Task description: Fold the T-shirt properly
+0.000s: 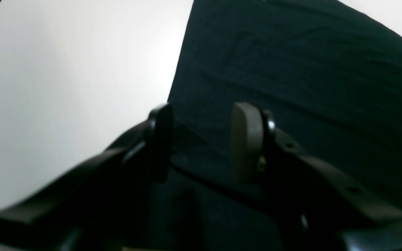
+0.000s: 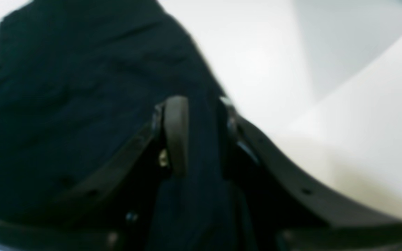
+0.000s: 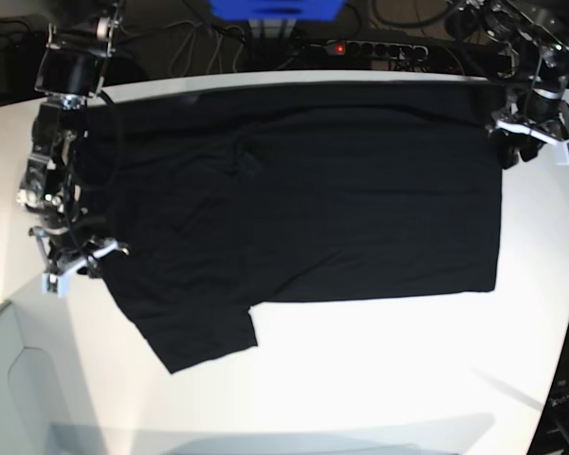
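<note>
Two pincers stand at opposite edges of the T-shirt [image 3: 303, 209], which we find spread flat and dark across the white bench [image 3: 379, 379]. One short sleeve lies splayed toward the bench's near edge. We note the left pincer [image 1: 201, 143] over the shirt's straight edge, its pads apart with fabric showing in the gap and nothing clamped between them. We note the right pincer [image 2: 197, 136] at the shirt's opposite, sleeve-side edge; its pads stand parted, and a band of black cloth runs between them. The wrist picture is blurred, so we cannot tell whether that cloth is pinched or merely lies in the gap.
</note>
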You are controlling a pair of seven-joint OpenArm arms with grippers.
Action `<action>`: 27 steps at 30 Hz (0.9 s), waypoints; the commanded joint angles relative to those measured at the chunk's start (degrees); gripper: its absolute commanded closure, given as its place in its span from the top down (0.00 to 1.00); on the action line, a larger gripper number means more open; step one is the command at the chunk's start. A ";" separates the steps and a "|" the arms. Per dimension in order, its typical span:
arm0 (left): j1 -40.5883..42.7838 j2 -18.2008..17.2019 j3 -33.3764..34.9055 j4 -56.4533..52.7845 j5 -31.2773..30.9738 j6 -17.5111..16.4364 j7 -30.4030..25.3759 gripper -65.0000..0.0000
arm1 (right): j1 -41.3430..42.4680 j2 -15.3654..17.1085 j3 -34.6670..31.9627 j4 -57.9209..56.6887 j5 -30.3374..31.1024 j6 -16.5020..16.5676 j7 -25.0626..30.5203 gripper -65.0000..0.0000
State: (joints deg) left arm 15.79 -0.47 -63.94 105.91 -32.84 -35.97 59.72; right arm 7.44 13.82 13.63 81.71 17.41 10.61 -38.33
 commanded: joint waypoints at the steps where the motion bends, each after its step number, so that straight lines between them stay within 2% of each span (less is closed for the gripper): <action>1: -0.10 -0.80 -0.19 0.16 -0.96 0.14 -1.22 0.42 | 2.54 1.34 0.22 -0.61 0.57 2.00 1.27 0.26; 5: -0.10 -0.80 -0.28 -1.42 -0.96 0.14 -1.22 0.42 | 9.22 1.96 0.22 -9.49 0.66 8.07 1.27 0.27; 12: -0.10 -0.80 -0.28 -1.78 -0.96 0.14 -1.22 0.42 | 19.50 3.45 0.22 -26.64 0.74 14.75 1.62 0.27; 17: -0.10 -0.80 -0.28 -1.78 -0.96 0.14 -1.22 0.42 | 23.72 4.51 0.22 -34.28 0.74 15.19 2.50 0.31; 23: -0.10 -0.80 -0.28 -1.78 -0.96 0.14 -1.22 0.42 | 25.57 5.82 -0.05 -41.05 0.74 15.19 8.39 0.32; 27: -0.10 -0.80 -0.28 -1.86 -0.87 0.14 -1.22 0.42 | 25.48 6.35 -0.13 -44.66 0.74 15.28 9.71 0.32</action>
State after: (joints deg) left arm 15.66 -0.47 -64.03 103.37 -32.82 -35.97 59.77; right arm 31.38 19.53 13.45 36.47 18.13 25.12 -28.71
